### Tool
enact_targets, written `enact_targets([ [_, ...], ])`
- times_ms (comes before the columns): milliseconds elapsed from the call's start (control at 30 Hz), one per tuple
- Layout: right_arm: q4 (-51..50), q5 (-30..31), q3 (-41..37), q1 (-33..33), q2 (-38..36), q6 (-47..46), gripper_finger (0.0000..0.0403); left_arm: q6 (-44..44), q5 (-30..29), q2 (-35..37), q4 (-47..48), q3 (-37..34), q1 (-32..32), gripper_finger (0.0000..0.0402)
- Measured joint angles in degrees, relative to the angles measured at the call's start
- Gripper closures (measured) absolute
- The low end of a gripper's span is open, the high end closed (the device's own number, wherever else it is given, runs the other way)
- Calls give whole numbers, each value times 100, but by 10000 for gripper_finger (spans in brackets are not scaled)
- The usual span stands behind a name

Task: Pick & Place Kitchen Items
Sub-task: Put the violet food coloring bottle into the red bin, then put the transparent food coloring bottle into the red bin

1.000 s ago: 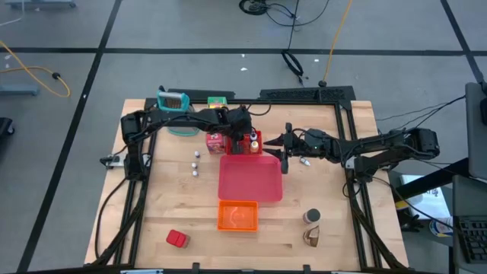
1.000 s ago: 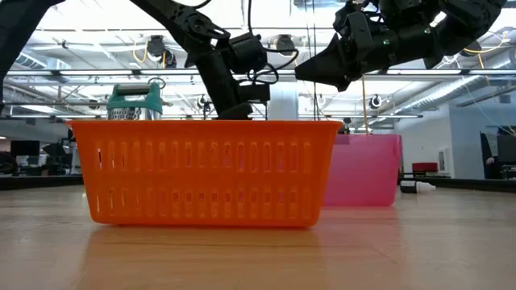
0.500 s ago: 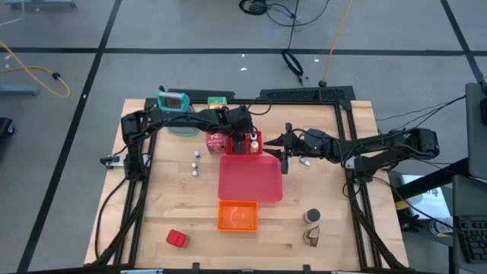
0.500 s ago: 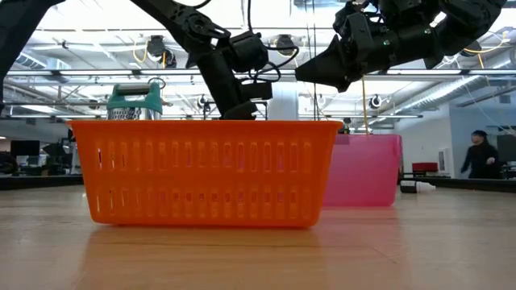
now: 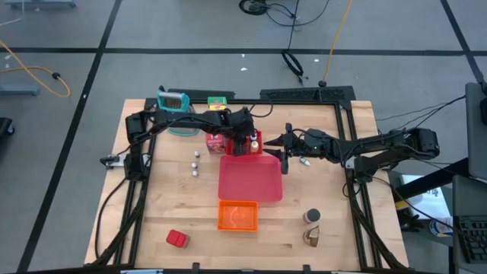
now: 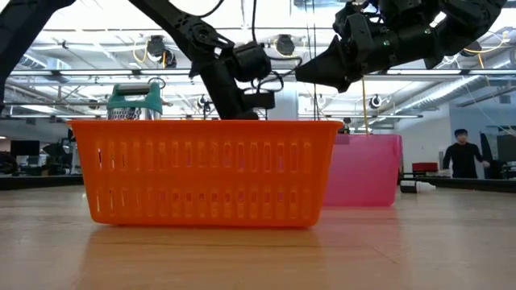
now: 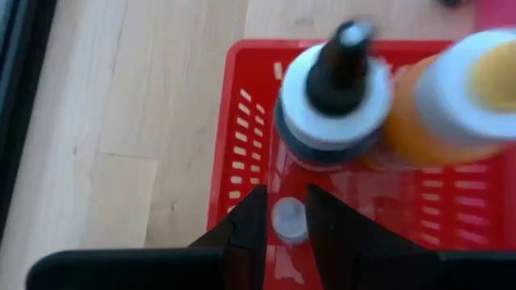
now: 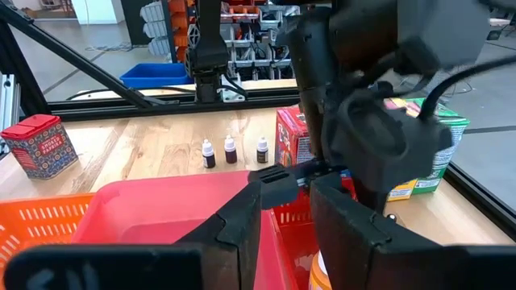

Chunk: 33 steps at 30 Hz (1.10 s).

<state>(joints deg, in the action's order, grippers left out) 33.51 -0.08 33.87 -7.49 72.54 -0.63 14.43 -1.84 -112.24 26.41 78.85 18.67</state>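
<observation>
Left end effector [image 7: 280,219] hangs over the small red basket [image 7: 242,145], slightly parted, seemingly straddling a small white cap [image 7: 288,220].

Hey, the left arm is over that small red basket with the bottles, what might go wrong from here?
1. The left gripper hangs low over the red basket, close to the dark-capped bottle and the yellow squeeze bottle; moving sideways could tip them.
2. A small grey cap sits between its jaws; it may snag on the basket's slotted floor.
3. The right gripper waits close by at the pink tray; the arms could clash.
</observation>
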Motion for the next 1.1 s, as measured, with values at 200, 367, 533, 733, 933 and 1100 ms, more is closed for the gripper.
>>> enact_targets([
  [200,-28,0,-2,-2,2,1,303,5,-173,-95,61,-4,-6,290],
  [367,-37,7,0,-2,2,34,303,105,-267,-93,-6,-4,-6,275],
  [533,-419,253,0,-83,2,133,303,126,-713,54,81,-4,-4,273],
  [733,-1260,937,-2,-313,2,-57,303,-103,-738,478,22,-2,-11,272],
  [933,-2089,927,-2,-559,2,-214,303,-291,-528,874,-141,-2,-21,272],
  [1100,-2673,1030,-2,-843,-114,-245,303,-304,-117,986,-198,0,-47,272],
])
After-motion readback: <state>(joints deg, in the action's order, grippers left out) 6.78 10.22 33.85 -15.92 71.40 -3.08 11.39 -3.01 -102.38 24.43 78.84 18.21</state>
